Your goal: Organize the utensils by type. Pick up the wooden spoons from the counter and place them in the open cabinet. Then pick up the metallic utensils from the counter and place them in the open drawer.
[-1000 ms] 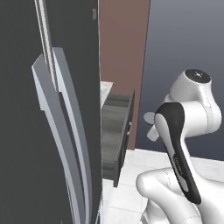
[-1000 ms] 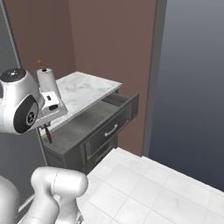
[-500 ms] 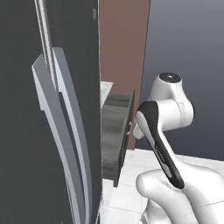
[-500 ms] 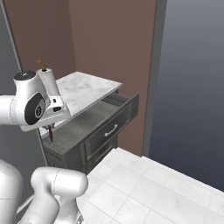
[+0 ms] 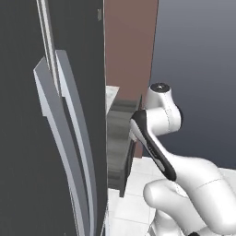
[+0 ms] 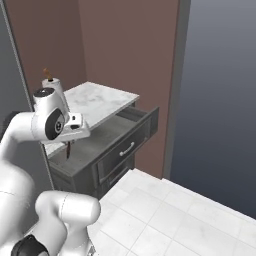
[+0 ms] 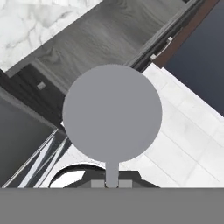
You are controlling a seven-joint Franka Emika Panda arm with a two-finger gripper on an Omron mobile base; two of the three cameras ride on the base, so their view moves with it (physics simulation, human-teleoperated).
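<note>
Lighting: even, soft, rendered, with no glare and only faint shadows inside the open drawer [image 6: 107,137]. Sharpness: slightly soft throughout; the round disc [image 7: 112,113] at hand-view centre is flat, featureless grey.

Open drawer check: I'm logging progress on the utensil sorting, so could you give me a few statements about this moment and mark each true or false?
1. The open drawer is pulled out below the counter. True.
2. The gripper is shut on a metallic utensil with a round silver head. True.
3. The round-headed utensil already lies on the drawer floor. False: it is held in the gripper, above the drawer.
4. The counter is black. False: it is white marble-look with grey veins.
5. In the right base view, the utensil's dark handle hangs below the hand, over the drawer. True.
6. The floor is dark wood. False: it is pale tile.
</note>
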